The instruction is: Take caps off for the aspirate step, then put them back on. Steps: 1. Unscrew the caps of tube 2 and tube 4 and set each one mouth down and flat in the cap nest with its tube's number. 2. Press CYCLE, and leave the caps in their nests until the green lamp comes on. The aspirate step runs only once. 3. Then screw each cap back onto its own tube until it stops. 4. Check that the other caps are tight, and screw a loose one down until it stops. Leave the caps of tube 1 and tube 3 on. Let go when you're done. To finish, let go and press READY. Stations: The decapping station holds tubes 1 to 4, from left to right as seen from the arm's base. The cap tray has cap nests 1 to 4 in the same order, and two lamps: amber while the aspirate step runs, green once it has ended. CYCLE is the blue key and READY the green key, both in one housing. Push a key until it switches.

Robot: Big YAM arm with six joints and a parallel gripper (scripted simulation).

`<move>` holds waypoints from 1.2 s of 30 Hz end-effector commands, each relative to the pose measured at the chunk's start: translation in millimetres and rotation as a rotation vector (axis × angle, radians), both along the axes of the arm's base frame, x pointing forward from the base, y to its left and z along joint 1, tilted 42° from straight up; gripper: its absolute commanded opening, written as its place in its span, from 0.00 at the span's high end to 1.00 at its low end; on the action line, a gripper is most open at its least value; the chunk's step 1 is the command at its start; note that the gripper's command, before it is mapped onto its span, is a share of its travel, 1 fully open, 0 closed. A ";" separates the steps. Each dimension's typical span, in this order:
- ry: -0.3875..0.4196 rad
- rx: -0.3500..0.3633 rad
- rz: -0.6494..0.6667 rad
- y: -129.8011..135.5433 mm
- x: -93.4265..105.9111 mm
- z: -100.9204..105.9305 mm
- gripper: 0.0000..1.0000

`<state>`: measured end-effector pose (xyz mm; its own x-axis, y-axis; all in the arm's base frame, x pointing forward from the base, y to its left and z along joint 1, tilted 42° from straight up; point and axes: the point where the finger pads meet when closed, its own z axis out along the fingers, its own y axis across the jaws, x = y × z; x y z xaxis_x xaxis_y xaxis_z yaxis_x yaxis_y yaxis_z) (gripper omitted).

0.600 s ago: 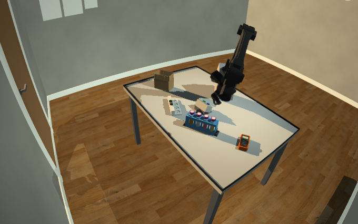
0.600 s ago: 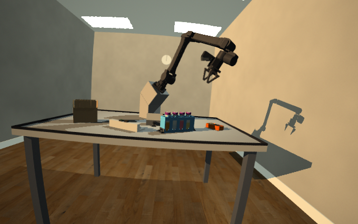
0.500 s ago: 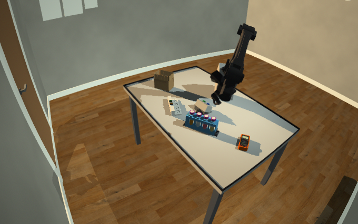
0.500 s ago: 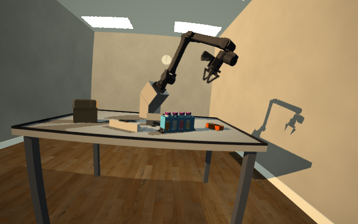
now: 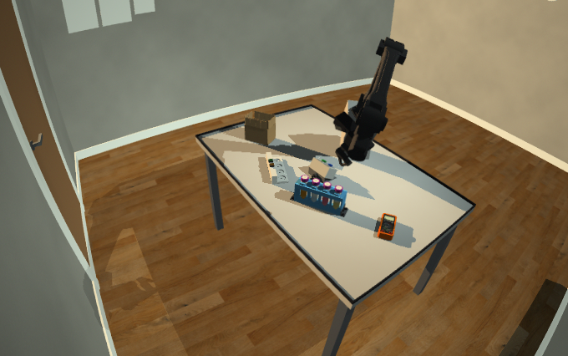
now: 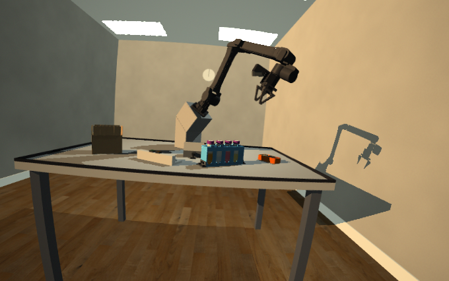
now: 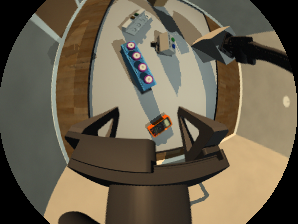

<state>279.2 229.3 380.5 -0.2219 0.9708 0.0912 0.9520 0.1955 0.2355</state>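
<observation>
Grey and tan walls and a brown plank floor surround a pale, black-edged rectangular counter (image 5: 398, 260) (image 6: 100, 165) (image 7: 107, 95) on dark legs. On it stands a blue tube rack (image 5: 319, 201) (image 6: 222, 155) (image 7: 134, 70), its four tubes each topped by a magenta cap with a pale centre. How tight the caps sit cannot be told.

Near the rack lies a pale cap tray (image 5: 279, 170) (image 6: 155, 157) (image 7: 136, 25) with round nests; the exterior view gives mostly its side wall, hiding the nests, and its small lamps are too dim to read. A beige key housing (image 5: 322, 168) (image 7: 164, 44) with a green and a blue key sits between the rack and the arm's side; the rack partly covers it from outside.

The black jointed arm (image 5: 379, 85) (image 6: 225, 66) (image 7: 262, 51) rises from a slanted pedestal, bends at a high elbow and reaches out, its wrist angled downward. The black fingers (image 5: 343, 157) (image 6: 260, 99) are spread wide well above the counter, holding nothing; from the top they blur into the dark wrist.

An orange multimeter (image 5: 387, 226) (image 6: 269, 158) (image 7: 159, 125) lies beyond one end of the rack, and an open brown cardboard box (image 5: 260, 129) (image 6: 106, 140) stands near a far edge.

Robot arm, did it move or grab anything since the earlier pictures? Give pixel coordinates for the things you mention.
No, nothing I can see has changed. The arm (image 5: 379, 85) (image 6: 222, 70) (image 7: 265, 54) is in the same place, and the gripper (image 5: 344, 161) (image 6: 259, 101) (image 7: 148, 110) is still open and empty. All four caps (image 5: 315, 180) (image 6: 219, 142) (image 7: 136, 56) stayed on their tubes.
</observation>
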 end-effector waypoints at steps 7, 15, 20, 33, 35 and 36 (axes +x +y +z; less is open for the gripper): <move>-0.023 0.019 -0.001 0.2 0.9 12.9 0.51; -0.023 0.019 -0.001 0.2 0.9 12.9 0.51; -0.023 0.019 -0.001 0.2 0.9 12.9 0.51; -0.023 0.019 -0.001 0.2 0.9 12.9 0.51; -0.039 0.024 0.046 -8.9 6.2 -0.3 0.51; -0.014 0.006 0.079 -3.2 16.7 -15.4 0.51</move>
<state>280.3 229.4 375.7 -0.2451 0.9644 0.0989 0.9466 0.2161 0.2393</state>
